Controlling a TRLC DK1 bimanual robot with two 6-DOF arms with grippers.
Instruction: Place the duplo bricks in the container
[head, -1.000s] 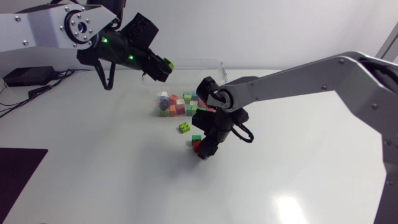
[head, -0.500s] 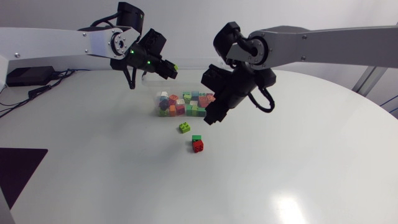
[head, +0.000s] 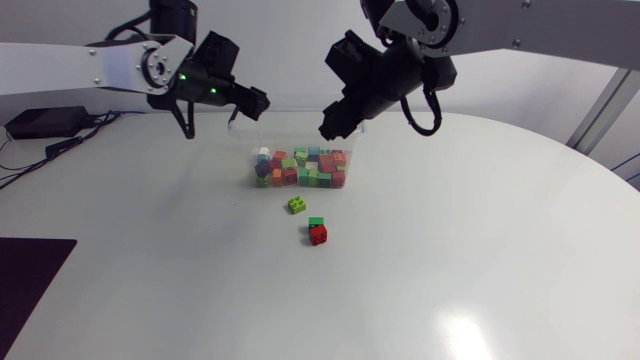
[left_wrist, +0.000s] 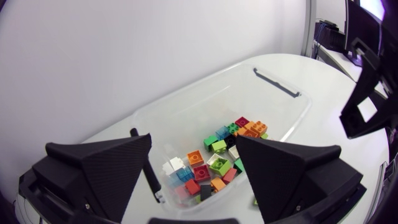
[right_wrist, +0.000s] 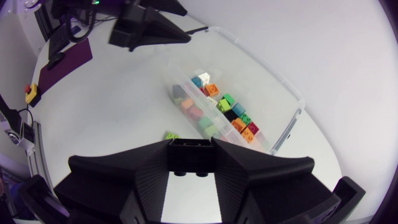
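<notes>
A clear plastic container (head: 300, 108) holding several coloured duplo bricks (head: 300, 168) stands at the back middle of the table. My left gripper (head: 250, 103) hovers over its left end, and in the left wrist view it (left_wrist: 193, 180) is open and empty, with the bricks (left_wrist: 214, 162) below. My right gripper (head: 333, 125) hangs above the container's right side, partly open and empty. On the table in front of the container lie a lime brick (head: 297, 205) and a green brick stacked on a red one (head: 317, 232).
The white round table (head: 450, 270) has bare surface in front of and to the right of the loose bricks. A dark mat (head: 30, 270) lies at the front left edge.
My left gripper has opened and the lime brick it held is gone from its tips. My right arm rose from beside the green-red stack to above the container.
</notes>
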